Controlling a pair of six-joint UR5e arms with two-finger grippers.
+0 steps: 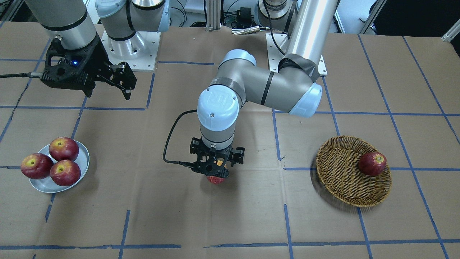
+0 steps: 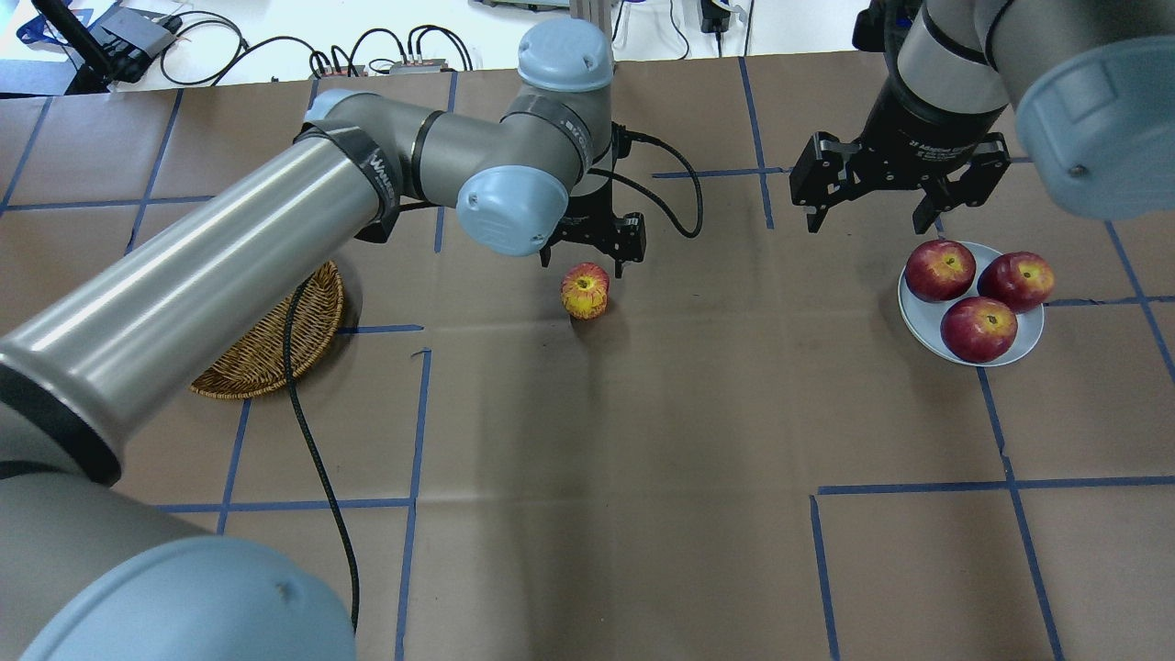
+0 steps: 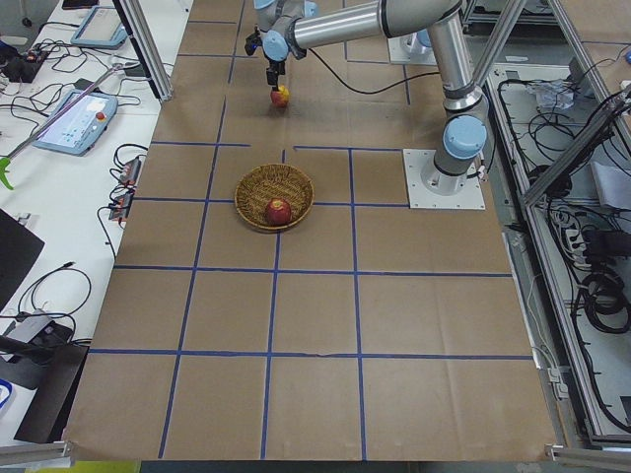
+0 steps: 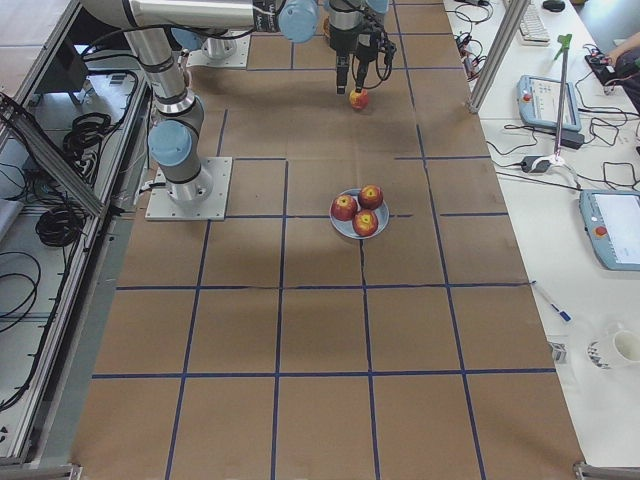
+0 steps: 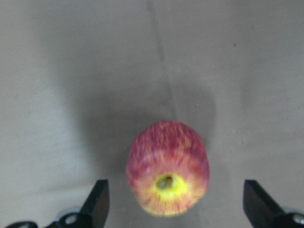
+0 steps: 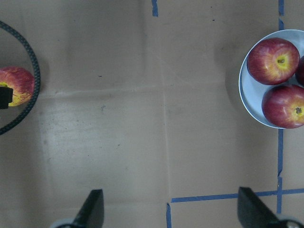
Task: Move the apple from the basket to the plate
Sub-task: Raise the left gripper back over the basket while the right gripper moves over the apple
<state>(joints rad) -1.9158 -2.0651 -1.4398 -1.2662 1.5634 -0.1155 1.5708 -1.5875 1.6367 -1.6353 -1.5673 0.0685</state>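
Observation:
The apple point(image 2: 586, 291), pinkish-red with a yellow stem hollow, lies on the brown paper at the table's middle, far from both dishes. My left gripper point(image 2: 587, 262) hangs just over it, open. In the left wrist view the apple point(image 5: 167, 175) sits between the two wide-spread fingers point(image 5: 99, 197) without touching them. The wicker basket point(image 1: 341, 187) holds one dark red apple point(image 1: 372, 163). The pale plate point(image 1: 43, 187) carries three dark red apples point(image 1: 64, 149). My right gripper point(image 2: 865, 225) is open and empty, hovering just behind the plate point(image 2: 918, 317).
The left arm's black cable point(image 2: 312, 459) loops in the air above the table. Blue tape lines point(image 2: 918, 487) mark a grid on the table. The right wrist view shows bare paper between the apple point(image 6: 16, 85) and the plate point(image 6: 247, 99).

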